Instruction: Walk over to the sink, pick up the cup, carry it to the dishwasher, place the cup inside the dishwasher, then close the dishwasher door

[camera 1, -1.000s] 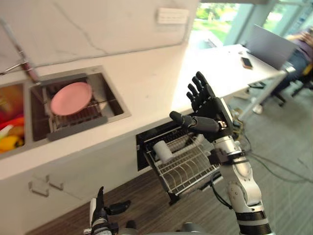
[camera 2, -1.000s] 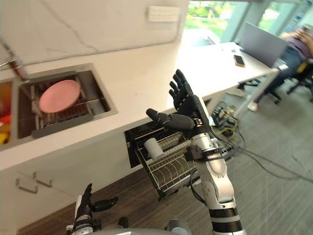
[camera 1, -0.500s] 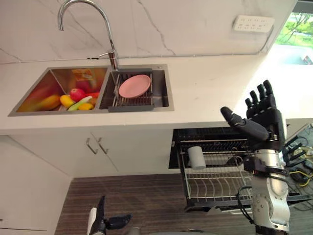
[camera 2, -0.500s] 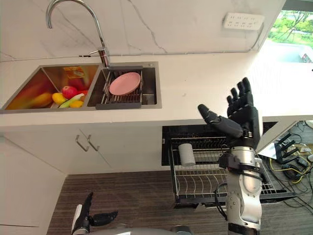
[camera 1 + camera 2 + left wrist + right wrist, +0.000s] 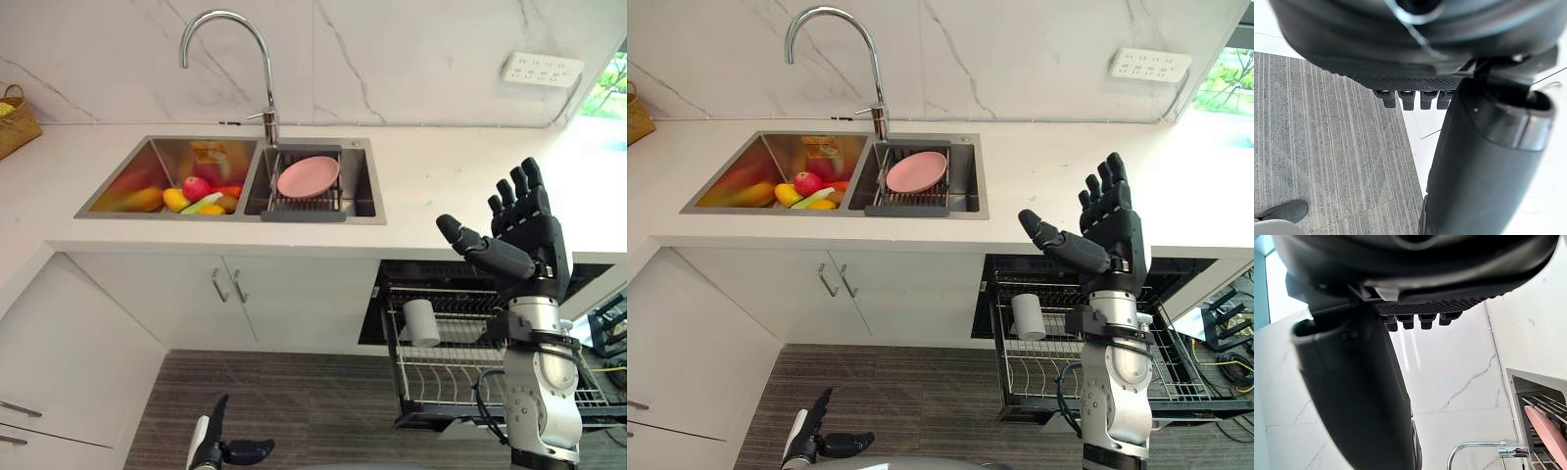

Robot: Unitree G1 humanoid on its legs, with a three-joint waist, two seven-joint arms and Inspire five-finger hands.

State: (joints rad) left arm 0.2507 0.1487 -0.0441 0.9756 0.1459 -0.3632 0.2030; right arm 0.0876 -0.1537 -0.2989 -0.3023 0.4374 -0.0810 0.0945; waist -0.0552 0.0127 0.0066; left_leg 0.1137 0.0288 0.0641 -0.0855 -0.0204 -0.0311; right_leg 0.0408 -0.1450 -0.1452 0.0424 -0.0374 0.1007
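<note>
Left hand (image 5: 217,449) hangs low over the floor, fingers straight, holding nothing. Right hand (image 5: 525,245) is up, fingers spread wide, empty too. One cup (image 5: 421,321) sits in the pulled-out dishwasher rack (image 5: 453,370). Farther back, one pink plate (image 5: 308,176) rests in the sink (image 5: 376,192).

Head stereo pair looks down, sharing sink (image 5: 227,219) and open dishwasher (image 5: 394,280); close wrist cameras look past left hand (image 5: 1415,49) to floor (image 5: 1327,137), right hand (image 5: 1415,264) to wall (image 5: 1449,382).
</note>
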